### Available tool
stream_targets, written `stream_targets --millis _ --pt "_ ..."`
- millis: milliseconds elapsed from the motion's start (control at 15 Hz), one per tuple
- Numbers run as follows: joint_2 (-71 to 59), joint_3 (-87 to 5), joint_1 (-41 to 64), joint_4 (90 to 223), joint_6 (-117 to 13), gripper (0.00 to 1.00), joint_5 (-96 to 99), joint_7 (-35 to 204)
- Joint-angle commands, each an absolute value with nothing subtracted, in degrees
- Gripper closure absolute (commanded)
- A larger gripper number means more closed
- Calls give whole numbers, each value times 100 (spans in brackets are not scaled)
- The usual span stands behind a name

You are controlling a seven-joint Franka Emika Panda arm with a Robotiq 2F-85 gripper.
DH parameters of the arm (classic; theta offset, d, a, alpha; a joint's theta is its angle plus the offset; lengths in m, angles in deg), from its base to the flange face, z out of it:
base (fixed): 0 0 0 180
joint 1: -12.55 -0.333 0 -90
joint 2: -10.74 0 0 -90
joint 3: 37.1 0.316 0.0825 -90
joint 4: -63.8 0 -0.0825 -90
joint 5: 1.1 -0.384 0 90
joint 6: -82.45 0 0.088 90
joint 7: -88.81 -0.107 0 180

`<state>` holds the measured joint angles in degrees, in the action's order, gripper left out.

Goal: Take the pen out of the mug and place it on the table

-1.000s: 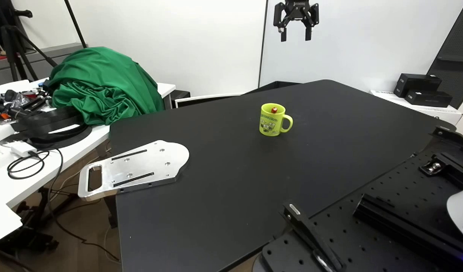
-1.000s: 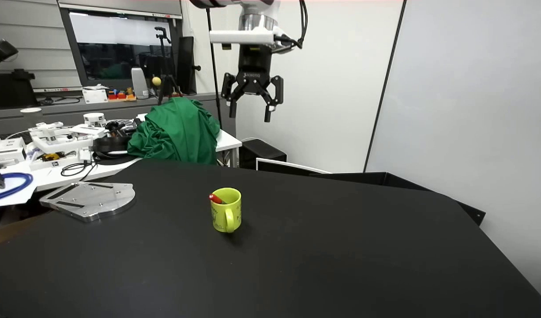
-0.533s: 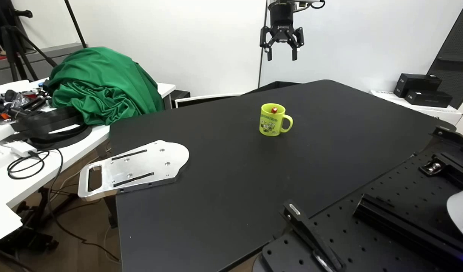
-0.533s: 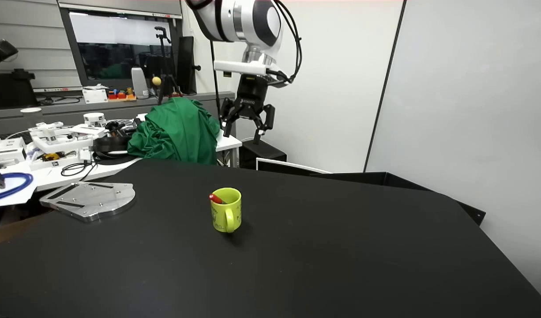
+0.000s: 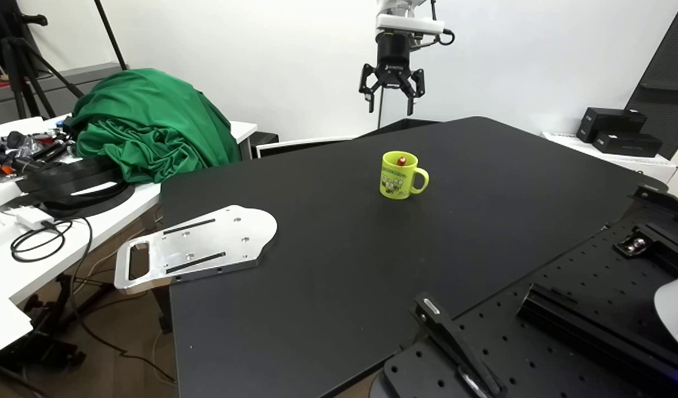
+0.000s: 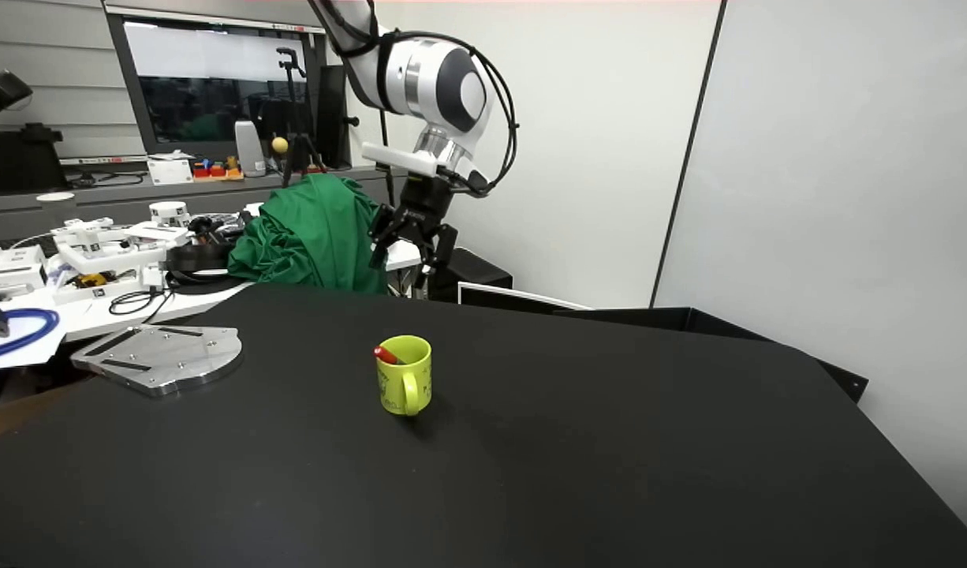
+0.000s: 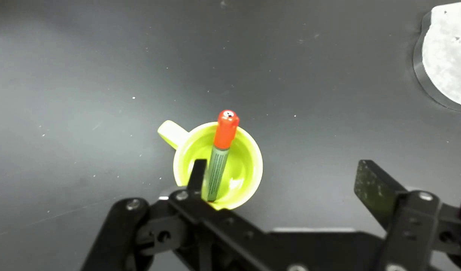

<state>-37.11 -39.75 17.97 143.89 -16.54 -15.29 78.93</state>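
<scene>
The pen, its red cap uppermost, is shown standing aslant in the mug, which is set upright on the counter. The jaws are spread wide with nothing held between them, and are suspended higher than the mug and well apart from it in both exterior views. In the wrist view the long axis of the pen is inclined from within the mug up past its rim, roughly square to the line joining the two jaws, by which a pinch across it appears favoured. The gap, however, is located to the side of the mug away from its handle, and one jaw is seen to overlap the mug's outline, close beside the pen's lower end. It is judged that a shift toward the handle side, followed by descent, will be required for the cap to be bracketed without the rim being struck.
</scene>
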Motion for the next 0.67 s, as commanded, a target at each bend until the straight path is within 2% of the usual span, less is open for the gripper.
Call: stream_targets --millis 0,600 --pt "-4043 -3875 1869 14152 -1666 0 -1887 7588" --pt "-4428 -3879 2118 14294 -1470 0 -2396 7580"
